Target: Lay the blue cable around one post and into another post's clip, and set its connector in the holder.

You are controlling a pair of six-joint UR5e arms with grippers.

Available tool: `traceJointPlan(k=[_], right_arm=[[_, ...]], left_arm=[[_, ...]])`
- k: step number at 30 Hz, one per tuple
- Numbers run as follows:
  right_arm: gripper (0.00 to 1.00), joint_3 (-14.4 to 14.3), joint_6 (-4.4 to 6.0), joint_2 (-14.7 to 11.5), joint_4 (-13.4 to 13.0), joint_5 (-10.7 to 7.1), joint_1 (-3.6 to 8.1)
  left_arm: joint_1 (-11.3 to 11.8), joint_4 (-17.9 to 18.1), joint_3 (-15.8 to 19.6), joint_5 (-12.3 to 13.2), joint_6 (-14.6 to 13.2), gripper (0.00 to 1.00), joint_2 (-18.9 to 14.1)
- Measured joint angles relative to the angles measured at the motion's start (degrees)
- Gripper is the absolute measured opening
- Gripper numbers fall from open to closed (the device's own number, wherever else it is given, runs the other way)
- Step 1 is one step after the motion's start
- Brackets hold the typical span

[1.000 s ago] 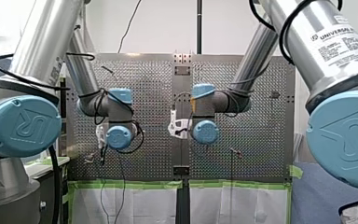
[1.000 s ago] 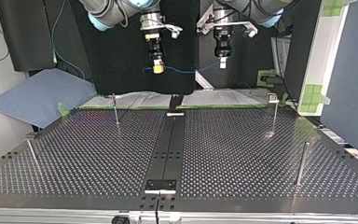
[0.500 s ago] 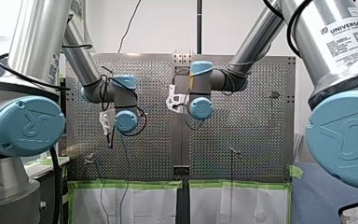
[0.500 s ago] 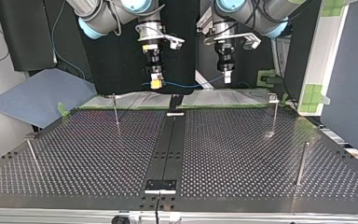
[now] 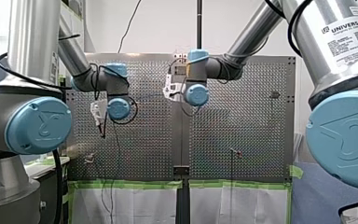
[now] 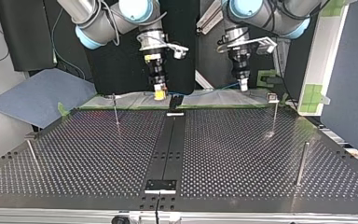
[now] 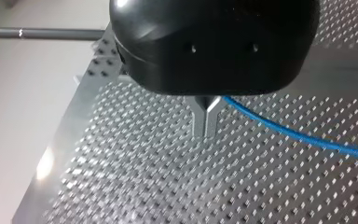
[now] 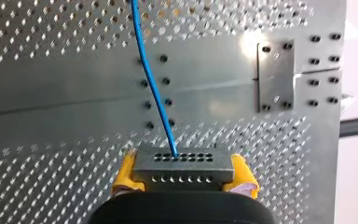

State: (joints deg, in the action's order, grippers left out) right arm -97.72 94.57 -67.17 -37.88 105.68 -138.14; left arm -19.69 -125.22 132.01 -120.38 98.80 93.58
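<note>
The yellow pads (image 8: 127, 173) of the right gripper (image 8: 184, 173) are clamped on a grey rectangular connector block (image 8: 184, 163) with rows of small holes. The thin blue cable (image 8: 151, 88) leaves the block's face and runs ahead over the plate. The metal fingers (image 7: 200, 123) of the left gripper (image 7: 207, 133) are pressed together and pinch the same cable further along, and it trails off to one side. In the top view both grippers hang in the air over the far edge of the perforated metal table (image 6: 242, 154). The right one is at about eleven o'clock from the table's middle and the left at about one o'clock, with the cable strung between them, clear of the surface. The slim metal posts stand bare: one at ten o'clock (image 6: 115, 109), one at two o'clock (image 6: 274, 114) and a thicker one at four o'clock (image 6: 301, 163). On this showing only the pick-up is done. Rounding a post, pressing the cable into a clip and seating the connector in the holder are all left.
</note>
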Motion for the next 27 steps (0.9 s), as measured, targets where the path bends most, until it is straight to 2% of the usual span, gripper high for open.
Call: traceJointPlan(k=[5, 9, 14, 21, 27], right_arm=[[0.0, 2.2, -0.07, 0.04, 1.14, -1.96, -0.17], [0.0, 4.01, -0.17, 0.07, 2.7, -2.59, -0.31], [0.0, 6.3, -0.77, 0.1, 4.94, -3.62, -0.59], [0.0, 9.54, -0.97, 0.14, 7.36, -5.26, -0.73], [0.0, 12.46, -1.0, 0.17, 8.7, -7.01, -0.8]], left_arm=[[2.24, -2.27, -1.08, -0.14, 1.91, 0.0, -2.24], [4.17, -4.19, -2.47, -0.3, 3.27, 0.0, -4.17], [6.45, -6.48, -4.19, -0.43, 3.67, 0.0, -6.45], [9.62, -9.96, -6.34, -0.78, 4.16, 0.0, -9.93], [10.76, -13.12, -9.04, -0.93, 4.38, 0.0, -11.59]])
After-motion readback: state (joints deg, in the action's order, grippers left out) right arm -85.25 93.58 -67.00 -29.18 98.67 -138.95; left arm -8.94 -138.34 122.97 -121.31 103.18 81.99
